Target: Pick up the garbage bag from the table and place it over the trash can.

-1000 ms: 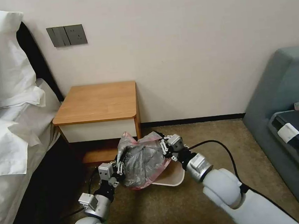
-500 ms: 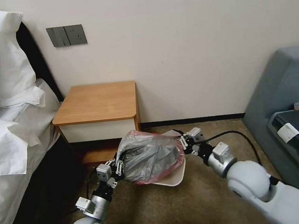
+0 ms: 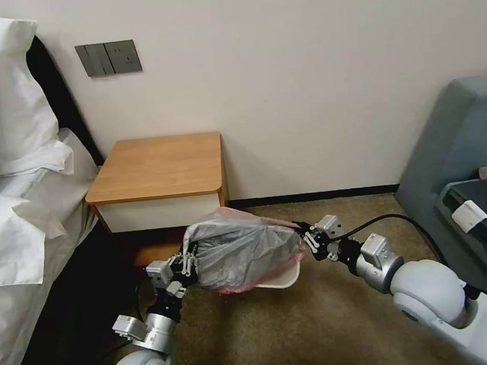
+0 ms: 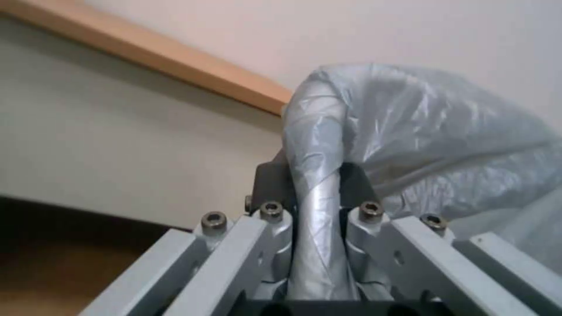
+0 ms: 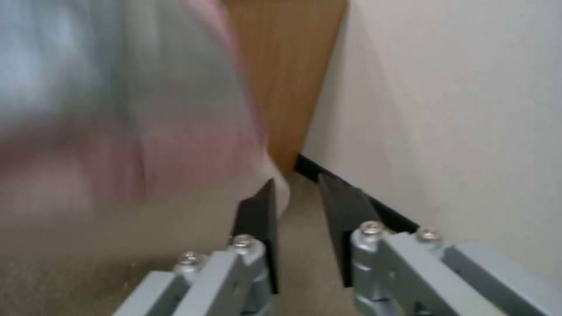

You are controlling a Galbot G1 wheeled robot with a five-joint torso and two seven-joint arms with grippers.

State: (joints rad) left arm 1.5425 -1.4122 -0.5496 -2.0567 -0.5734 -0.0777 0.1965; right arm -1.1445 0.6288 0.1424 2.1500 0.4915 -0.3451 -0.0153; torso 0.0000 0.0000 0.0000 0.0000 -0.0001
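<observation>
**Bag being stretched wider over the bin held up by the left gripper**

The garbage bag (image 3: 244, 250), grey and crinkled with a pink edge, is hanging between the two grippers low over the trash can (image 3: 277, 280), just in front of the wooden worktop (image 3: 159, 166). Compared with a second ago, the bag is spreading out: it was bunched into a tall lump, and it is now lying wider and flatter across the bin. The right gripper (image 3: 307, 239) is sitting farther to the robot's right than before, and the left gripper (image 3: 185, 264) has shifted slightly to the left and higher.

The left jaws are clamped on the bag-covered rim of the trash can, which is running down between the left gripper (image 4: 316, 206) linkages in the left wrist view. In the right wrist view the right gripper (image 5: 298, 199) is showing its jaws slightly apart with carpet between them; the bag (image 5: 135, 114) is lying blurred just beside one pad, and whether the plastic is still pinched cannot be told.

The bag is hiding most of the trash can, leaving a pale strip of rim and wall showing beneath it. The worktop's lower shelf is in shadow behind the left arm. No readable writing is appearing anywhere.
</observation>
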